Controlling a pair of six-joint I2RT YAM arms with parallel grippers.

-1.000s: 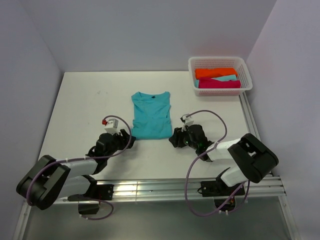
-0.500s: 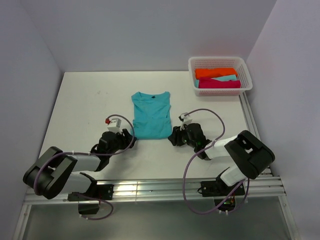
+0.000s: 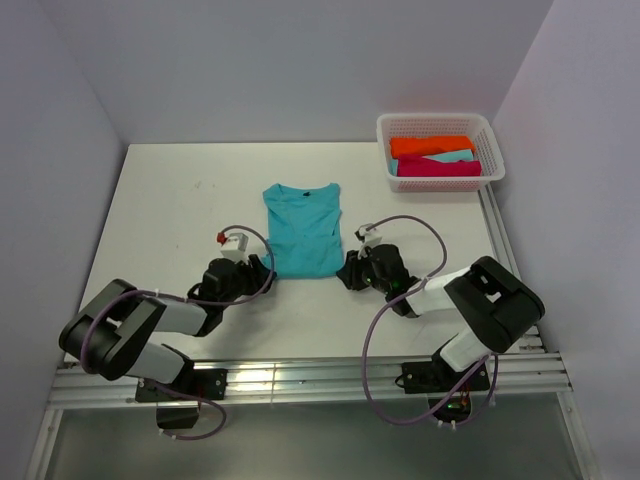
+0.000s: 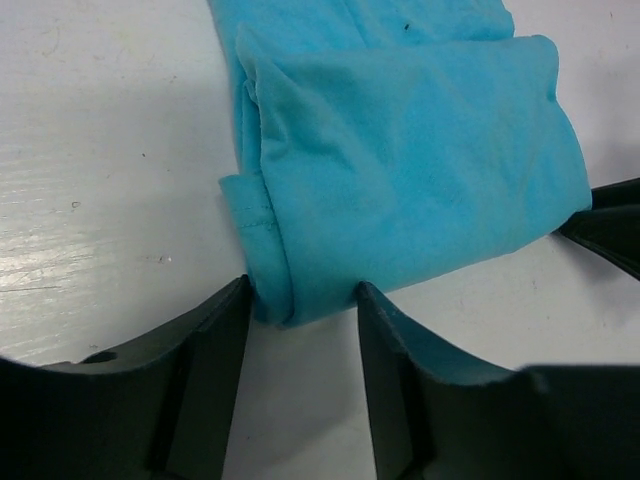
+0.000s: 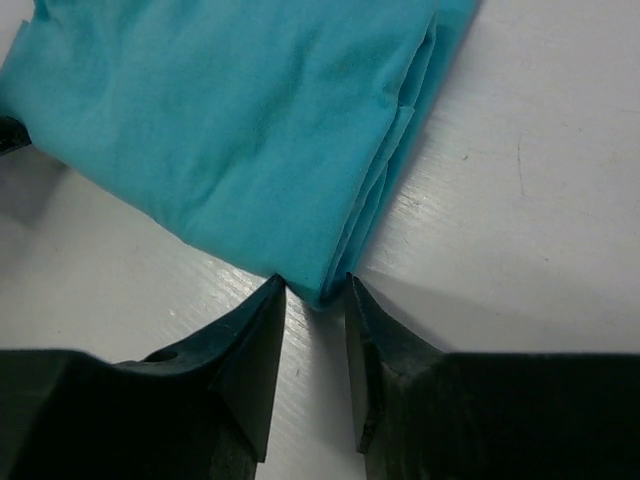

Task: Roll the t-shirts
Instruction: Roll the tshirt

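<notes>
Shirt: the teal t-shirt lies folded into a narrow strip in the middle of the bench, collar at the far end and hem end nearest the arms.
Long axis: it runs straight away from the arms, so the near edge lies crosswise between the two tools (a roll would travel from there toward the collar, I judge).
Left tool: at the near-left corner, jaws partly open. The folded corner sits between them and touches one finger, but is not pinched.
Right tool: at the near-right corner, jaws a narrow gap apart. The corner's tip is just at the mouth and nothing is gripped.
Nearer arm: neither; each has its own corner.
Other shirts: the orange bundle, pale aqua bundle and magenta bundle lie in the white mesh basket, far right, well apart.
</notes>
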